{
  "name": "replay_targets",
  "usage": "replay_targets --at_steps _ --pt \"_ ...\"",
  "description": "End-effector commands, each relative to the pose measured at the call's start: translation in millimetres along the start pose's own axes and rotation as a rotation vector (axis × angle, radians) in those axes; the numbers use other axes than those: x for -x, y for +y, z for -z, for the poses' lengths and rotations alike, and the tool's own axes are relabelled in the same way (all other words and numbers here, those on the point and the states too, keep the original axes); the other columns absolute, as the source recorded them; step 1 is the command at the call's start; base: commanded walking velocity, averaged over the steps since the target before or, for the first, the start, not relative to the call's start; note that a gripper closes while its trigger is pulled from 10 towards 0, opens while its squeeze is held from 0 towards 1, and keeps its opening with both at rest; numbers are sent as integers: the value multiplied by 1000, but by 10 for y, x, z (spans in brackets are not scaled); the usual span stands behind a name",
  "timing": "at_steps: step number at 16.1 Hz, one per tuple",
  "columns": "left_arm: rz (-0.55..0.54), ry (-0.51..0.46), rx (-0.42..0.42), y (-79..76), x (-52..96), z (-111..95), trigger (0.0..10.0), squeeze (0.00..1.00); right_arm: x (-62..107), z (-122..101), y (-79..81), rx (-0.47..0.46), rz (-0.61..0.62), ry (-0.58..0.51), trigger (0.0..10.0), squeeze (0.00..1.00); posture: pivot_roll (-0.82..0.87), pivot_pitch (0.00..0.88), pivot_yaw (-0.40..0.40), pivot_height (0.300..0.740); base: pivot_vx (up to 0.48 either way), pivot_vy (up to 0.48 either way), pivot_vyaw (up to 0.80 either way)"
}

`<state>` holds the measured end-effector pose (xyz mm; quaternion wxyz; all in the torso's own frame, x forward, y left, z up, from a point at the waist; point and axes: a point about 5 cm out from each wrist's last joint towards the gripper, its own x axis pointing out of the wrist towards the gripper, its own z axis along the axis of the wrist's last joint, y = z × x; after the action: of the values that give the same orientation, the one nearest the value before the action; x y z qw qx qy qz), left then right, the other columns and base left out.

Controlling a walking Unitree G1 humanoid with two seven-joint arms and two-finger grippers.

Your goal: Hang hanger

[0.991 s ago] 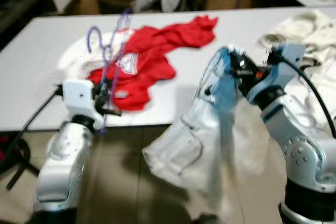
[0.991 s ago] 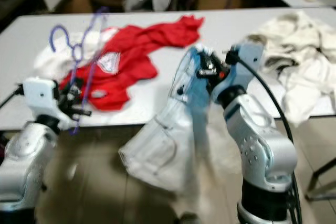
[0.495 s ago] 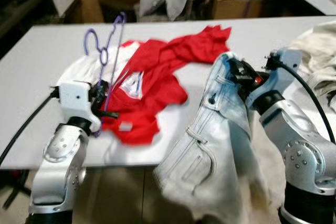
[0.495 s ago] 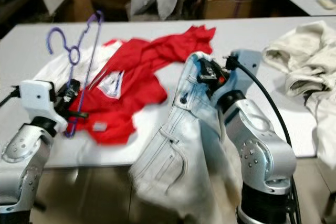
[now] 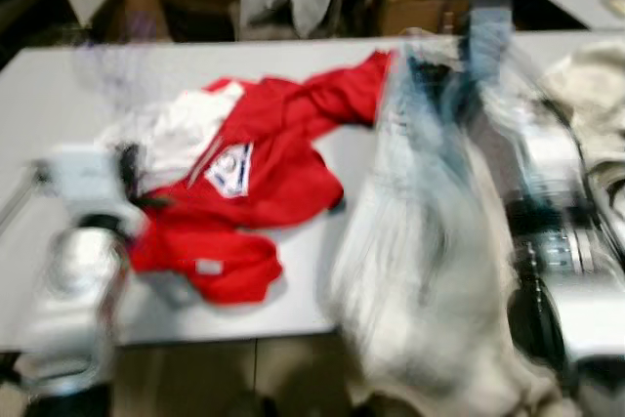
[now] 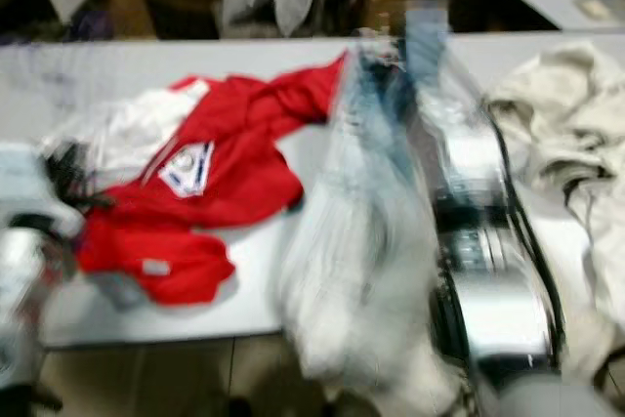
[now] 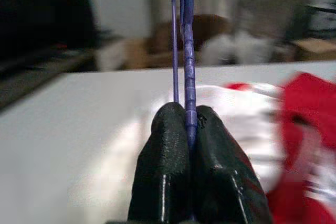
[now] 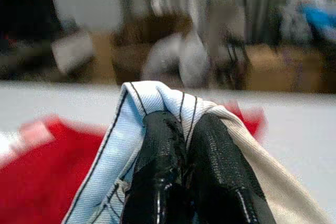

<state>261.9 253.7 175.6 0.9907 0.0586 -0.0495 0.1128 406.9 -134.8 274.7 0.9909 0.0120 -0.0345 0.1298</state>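
The left pincer [image 7: 188, 129], clamped on the purple hanger [image 7: 187, 51], should move aside to the left while the right pincer [image 8: 181, 129], gripping pale jeans [image 5: 430, 271] at centre-right, swings them over the table [image 5: 59, 114].

1. The hanger [image 7: 185, 51] was seen to be purple.
2. The jeans [image 5: 430, 271] were shown as pale, washed-out blue with dark stitching lines.
3. A red garment [image 5: 264, 183] carried a white patch printed in blue.
4. A white cloth [image 5: 176, 134] and cream clothes [image 6: 557, 114] were laid on the light grey table [image 5: 59, 114].
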Motion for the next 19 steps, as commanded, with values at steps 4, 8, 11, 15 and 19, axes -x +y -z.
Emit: replay_targets --at_steps 4,8,11,15,19 --pt "-166 -41 -69 454 54 -147 10000 0 28 -895 1635 109 -729 -396 10000 0 -44 29 -12 740 0 0 0" --pt "-195 -37 -83 531 114 -142 10000 0 -15 8 1827 264 -880 -155 10000 0 -30 35 -17 740 0 0 0" --pt "-167 -25 -88 487 86 -133 10000 0 54 816 1642 348 -770 116 10000 0 -31 47 -3 740 0 0 0" --pt "-153 -29 -92 515 35 -168 10000 0 55 850 1444 180 -715 65 10000 1000 -34 57 22 740 0 0 0" --pt "-84 -50 -64 385 -69 -219 10000 0 80 653 1263 82 -777 -5 10000 1000 -43 48 44 740 0 0 0"
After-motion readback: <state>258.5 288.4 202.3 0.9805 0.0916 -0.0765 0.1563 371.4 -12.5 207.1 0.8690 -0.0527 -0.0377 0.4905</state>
